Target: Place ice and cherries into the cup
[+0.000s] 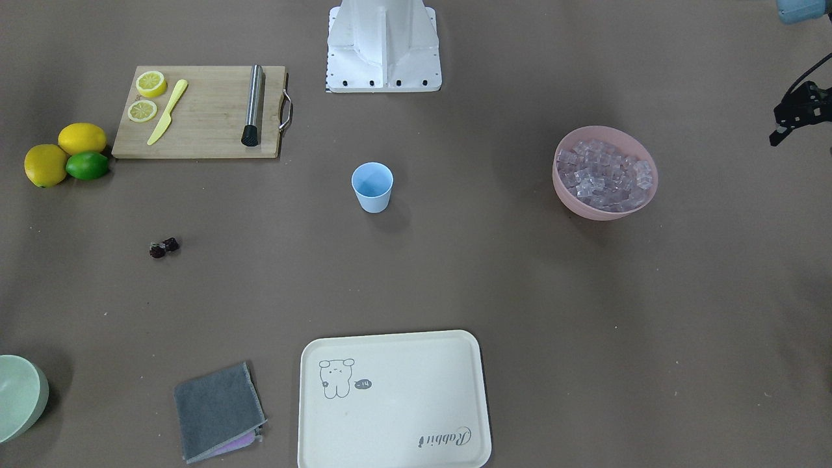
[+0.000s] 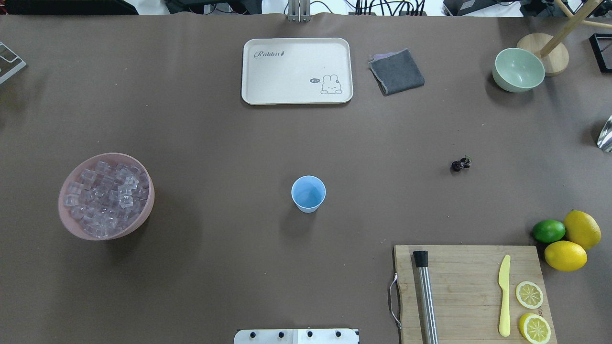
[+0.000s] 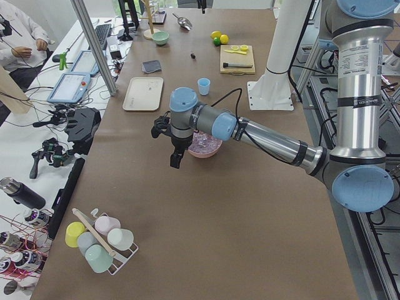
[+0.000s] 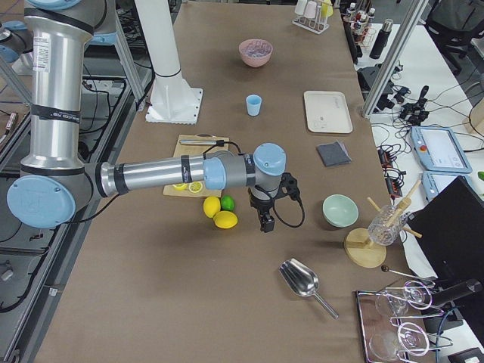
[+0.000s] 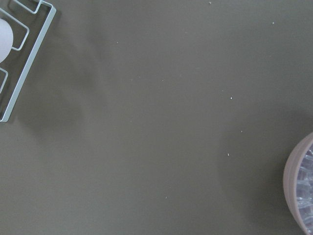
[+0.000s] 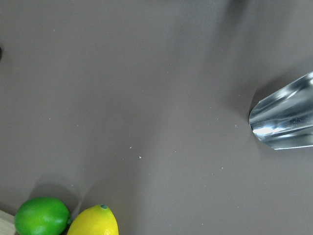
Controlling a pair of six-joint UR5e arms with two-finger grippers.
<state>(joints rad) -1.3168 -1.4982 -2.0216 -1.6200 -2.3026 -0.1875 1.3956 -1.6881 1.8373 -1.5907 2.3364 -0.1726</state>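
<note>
The light blue cup (image 2: 308, 193) stands upright and empty at the table's middle. The ice (image 2: 103, 196) fills a pink bowl (image 2: 143, 210) on the table's left side. The paired dark cherries (image 2: 461, 164) lie on the table to the cup's right and farther out. My left gripper (image 3: 177, 161) hangs above the table just beyond the pink bowl, and only its edge (image 1: 799, 110) shows in the front view. My right gripper (image 4: 266, 221) hangs near the lemons, above the table's right part. I cannot tell whether either gripper is open or shut.
A cutting board (image 2: 468, 286) with lemon slices, a yellow knife and a metal muddler lies near right. Two lemons and a lime (image 2: 549, 231) sit beside it. A cream tray (image 2: 296, 71), grey cloth (image 2: 397, 71), green bowl (image 2: 519, 69) and metal scoop (image 4: 302, 281) lie farther out.
</note>
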